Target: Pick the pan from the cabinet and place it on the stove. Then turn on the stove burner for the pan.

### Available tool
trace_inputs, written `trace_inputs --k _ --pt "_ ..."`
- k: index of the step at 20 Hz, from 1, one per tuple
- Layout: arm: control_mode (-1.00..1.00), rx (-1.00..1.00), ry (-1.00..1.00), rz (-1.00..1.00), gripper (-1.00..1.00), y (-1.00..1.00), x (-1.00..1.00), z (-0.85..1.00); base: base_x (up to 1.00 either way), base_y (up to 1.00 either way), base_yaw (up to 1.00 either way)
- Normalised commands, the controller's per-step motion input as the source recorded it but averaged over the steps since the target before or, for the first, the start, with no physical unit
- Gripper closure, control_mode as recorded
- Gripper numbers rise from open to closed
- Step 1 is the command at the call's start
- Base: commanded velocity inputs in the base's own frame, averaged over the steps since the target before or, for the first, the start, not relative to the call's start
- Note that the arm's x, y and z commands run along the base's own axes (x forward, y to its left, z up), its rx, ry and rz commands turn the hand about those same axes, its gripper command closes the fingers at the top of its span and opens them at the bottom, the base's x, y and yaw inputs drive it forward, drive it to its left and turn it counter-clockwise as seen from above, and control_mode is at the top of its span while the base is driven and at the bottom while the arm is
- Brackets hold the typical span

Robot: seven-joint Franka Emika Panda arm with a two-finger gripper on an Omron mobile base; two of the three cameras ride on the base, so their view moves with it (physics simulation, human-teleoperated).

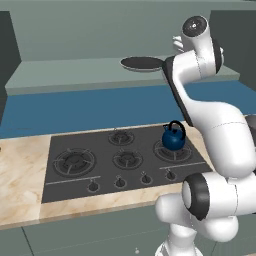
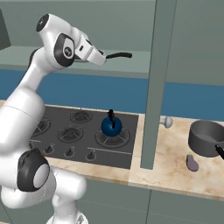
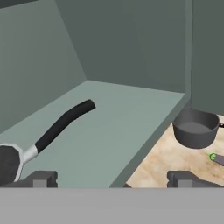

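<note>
- The stove [image 1: 125, 160] lies flat in the counter [image 1: 20, 180], below the open cabinet [image 1: 75, 70].
- The kettle [image 1: 174, 136] stands on the stove's right burner.
- The large burner [image 1: 75, 161] sits at the stove's left end, with a row of knobs [image 1: 120, 182] along the stove's front edge.
- The pan [image 1: 142, 63] lies on the cabinet shelf, above and behind the stove, its handle [image 3: 63, 124] pointing away to the stove's right.
- The gripper [image 3: 111, 179] hangs just above the shelf, beside the handle.
- The pot [image 2: 206, 138] stands on the counter well to the right of the stove.
- An eggplant [image 2: 191, 162] lies just in front of the pot, farther from the stove than the cabinet door [image 2: 155, 83].
</note>
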Motion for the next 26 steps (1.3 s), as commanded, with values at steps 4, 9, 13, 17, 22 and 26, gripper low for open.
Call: trace_inputs --k 4,9,13,17,22,26 --pt "-1.00 0.00 0.00 0.00 -1.00 -0.05 0.06 -0.01 0.00 0.00 0.00" --pt "-1.00 0.00 0.00 0.00 -1.00 -0.05 0.04 0.00 0.00 0.00 0.00" --pt "-1.00 0.00 0.00 0.00 -1.00 0.00 0.03 0.00 0.00 0.00 0.00" --pt "-1.00 0.00 -0.01 0.01 -1.00 0.00 0.13 -0.14 0.00 0.00 0.00" --pt "-1.00 0.00 -0.07 0.01 -1.00 -0.02 0.00 -0.08 0.00 0.00 0.00" --pt "-1.00 0.00 -0.07 0.01 -1.00 -0.01 0.00 0.00 0.00 0.00 0.00"
